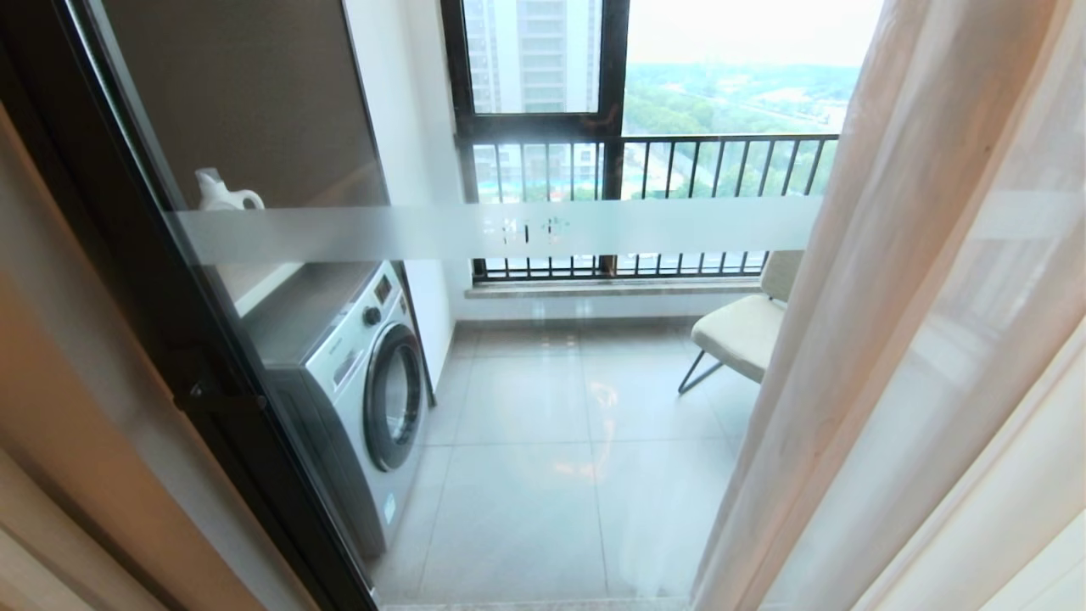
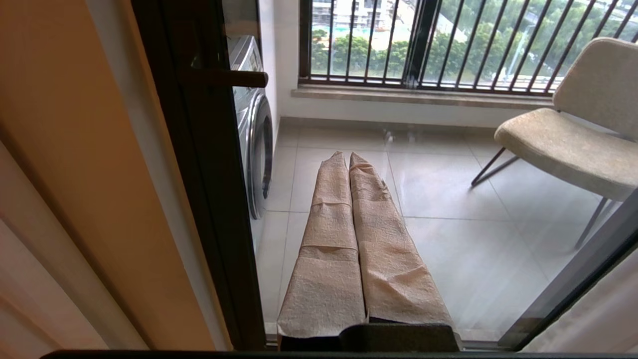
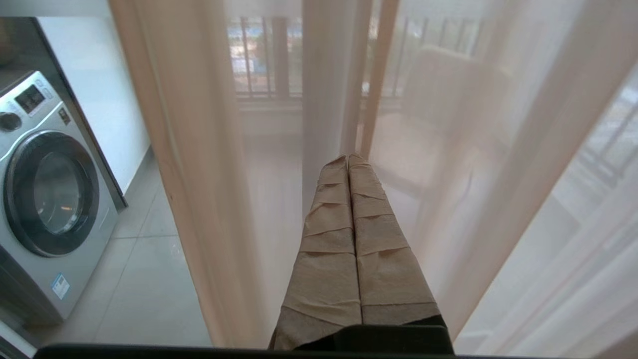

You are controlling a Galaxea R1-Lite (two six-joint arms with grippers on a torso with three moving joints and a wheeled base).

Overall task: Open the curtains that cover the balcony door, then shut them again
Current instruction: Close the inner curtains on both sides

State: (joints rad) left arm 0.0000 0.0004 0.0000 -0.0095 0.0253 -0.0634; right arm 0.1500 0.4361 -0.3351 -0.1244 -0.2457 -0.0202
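Note:
The balcony door (image 1: 509, 229) is clear glass with a frosted band, set in a dark frame (image 1: 170, 322) with a small handle (image 1: 216, 399). The sheer curtain (image 1: 891, 339) hangs bunched at the right and leaves most of the glass bare. A tan drape (image 1: 59, 458) runs down the left edge. Neither gripper shows in the head view. My right gripper (image 3: 348, 157) is shut, its taped fingertips at a fold of the sheer curtain (image 3: 199, 174), with no fabric visible between them. My left gripper (image 2: 347, 154) is shut and empty, pointing at the glass beside the door handle (image 2: 229, 78).
Behind the glass, a washing machine (image 1: 356, 399) stands at the left with a white detergent bottle (image 1: 222, 193) on the shelf above it. A cream chair (image 1: 742, 331) stands at the right. A black-framed window with a barred railing (image 1: 645, 170) closes the balcony's far side.

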